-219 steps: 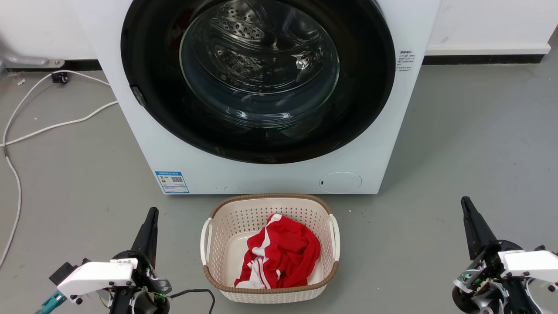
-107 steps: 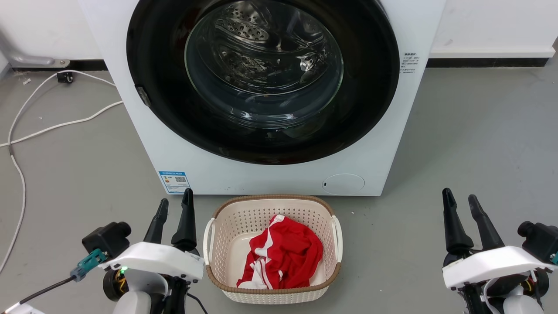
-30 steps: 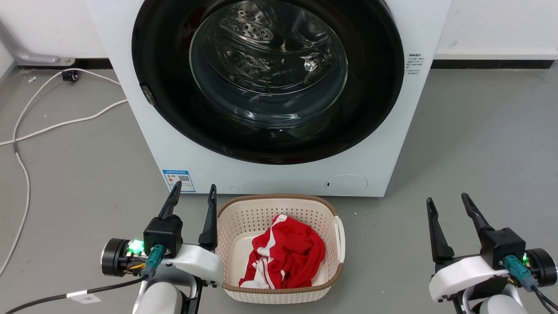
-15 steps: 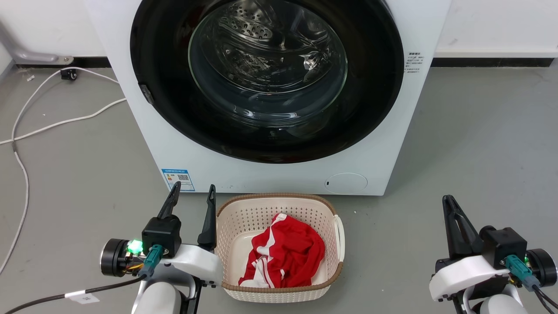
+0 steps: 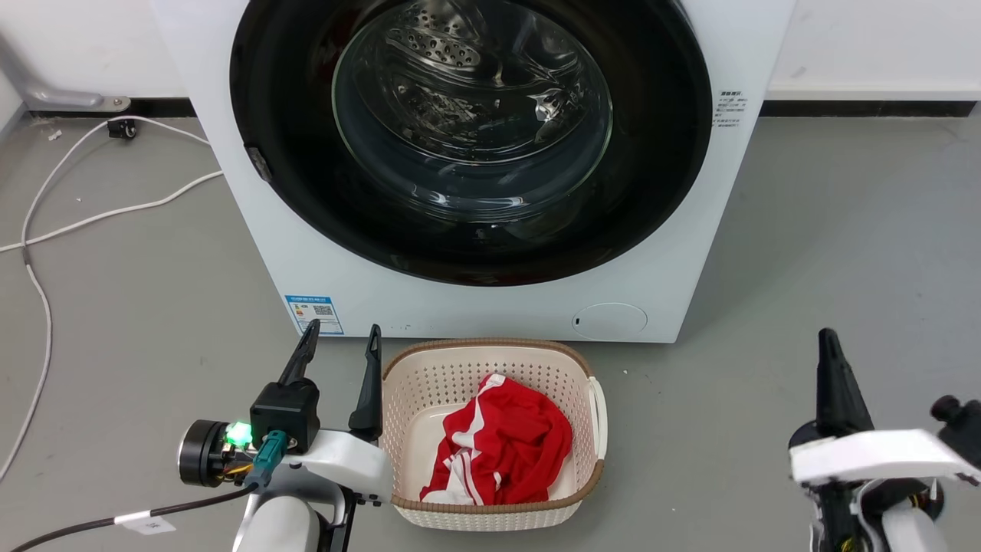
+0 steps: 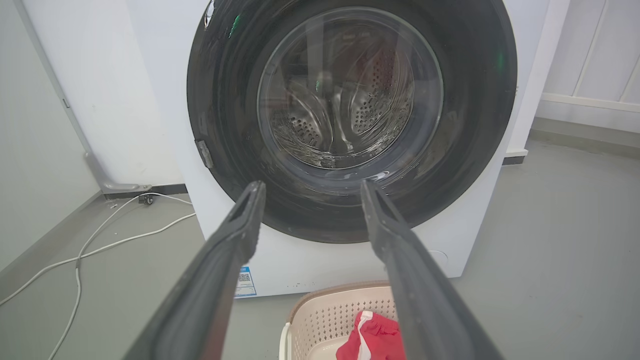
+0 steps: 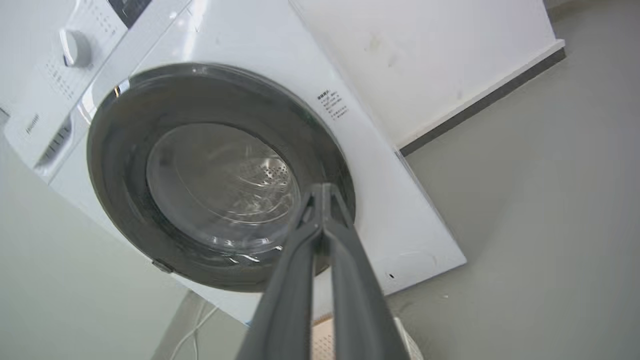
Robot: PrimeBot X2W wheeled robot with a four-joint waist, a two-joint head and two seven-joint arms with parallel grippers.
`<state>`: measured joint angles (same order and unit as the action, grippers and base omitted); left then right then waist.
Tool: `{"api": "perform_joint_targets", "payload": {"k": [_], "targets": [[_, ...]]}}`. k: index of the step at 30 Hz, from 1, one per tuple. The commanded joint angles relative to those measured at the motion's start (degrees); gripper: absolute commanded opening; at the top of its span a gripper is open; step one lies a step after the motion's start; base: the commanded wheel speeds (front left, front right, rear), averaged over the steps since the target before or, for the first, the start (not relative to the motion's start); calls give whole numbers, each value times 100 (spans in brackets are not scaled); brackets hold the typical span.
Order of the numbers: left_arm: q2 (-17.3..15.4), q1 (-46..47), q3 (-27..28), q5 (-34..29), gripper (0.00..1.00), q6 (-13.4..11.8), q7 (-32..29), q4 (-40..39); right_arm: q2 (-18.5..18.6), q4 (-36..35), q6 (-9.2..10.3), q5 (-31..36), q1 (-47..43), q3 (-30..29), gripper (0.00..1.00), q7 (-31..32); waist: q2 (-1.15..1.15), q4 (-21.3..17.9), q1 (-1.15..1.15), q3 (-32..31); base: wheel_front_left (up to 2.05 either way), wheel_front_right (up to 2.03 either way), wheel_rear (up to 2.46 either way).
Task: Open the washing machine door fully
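The white washing machine (image 5: 322,261) stands ahead of me on the grey floor. Its round glossy black door (image 5: 659,176) with the clear glass bowl lies flat against the front, closed. A small latch piece (image 5: 257,163) sits on the door's left rim. My left gripper (image 5: 341,343) is open at the lower left, well short of the machine, fingers pointing at it. In the left wrist view the door (image 6: 480,100) fills the space beyond my open left gripper (image 6: 310,192). My right gripper (image 5: 828,349) is shut at the lower right, holding nothing. The right wrist view shows the door (image 7: 120,165) tilted behind the closed right gripper (image 7: 324,192).
A cream laundry basket (image 5: 406,368) holding a red and white garment (image 5: 506,448) sits on the floor just before the machine, beside my left gripper. White cables (image 5: 92,218) trail over the floor at the left. A small round white flap (image 5: 609,320) is at the machine's lower right.
My right gripper has closed from open to shut and its wrist has rolled and moved right. The left gripper, open since 3.6 s ago, stays put. The door has not moved.
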<state>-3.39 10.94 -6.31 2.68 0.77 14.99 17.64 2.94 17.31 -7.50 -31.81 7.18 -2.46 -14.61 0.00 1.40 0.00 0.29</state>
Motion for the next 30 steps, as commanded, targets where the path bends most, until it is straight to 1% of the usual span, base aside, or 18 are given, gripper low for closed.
{"api": "perform_joint_targets", "payload": {"k": [1,2,3,7,9,12,17,21,25,30], "targets": [[3,-19,22,-26,100,9,29,-13,-9,-22,2,-723,113,3,0,54,0,-4,0,5,0,0,0],[3,-20,24,-31,100,10,29,-18,-6,-48,2,-1126,141,-15,0,114,0,-8,0,7,0,0,0],[6,-22,26,-35,100,11,29,-25,-5,-84,2,-1818,204,-60,0,181,0,-12,0,12,0,0,0],[9,-8,53,-29,100,17,29,-52,-6,-175,1,-3872,497,-358,0,563,0,-50,0,64,0,0,0],[13,13,56,-34,100,26,28,-68,-5,-150,1,-4509,669,-562,0,791,0,-72,0,101,0,0,0],[12,83,84,-45,100,22,23,-103,75,52,1,-5170,1056,-874,0,1181,0,-106,0,196,0,0,0],[16,171,138,-42,100,37,23,-186,380,687,1,-5808,1868,-1205,0,1672,0,-144,0,407,0,0,0],[20,261,170,-40,100,60,23,-249,708,1390,1,-6034,2581,-1248,0,2036,0,-158,0,575,0,0,0],[7,352,189,-65,100,96,23,-317,1135,2080,0,-5998,3353,-1115,0,2401,0,-161,0,781,0,0,0],[-12,475,223,-104,100,118,23,-452,1535,2840,1,-5777,4255,-790,0,2834,0,-155,0,1081,0,0,0]]}}
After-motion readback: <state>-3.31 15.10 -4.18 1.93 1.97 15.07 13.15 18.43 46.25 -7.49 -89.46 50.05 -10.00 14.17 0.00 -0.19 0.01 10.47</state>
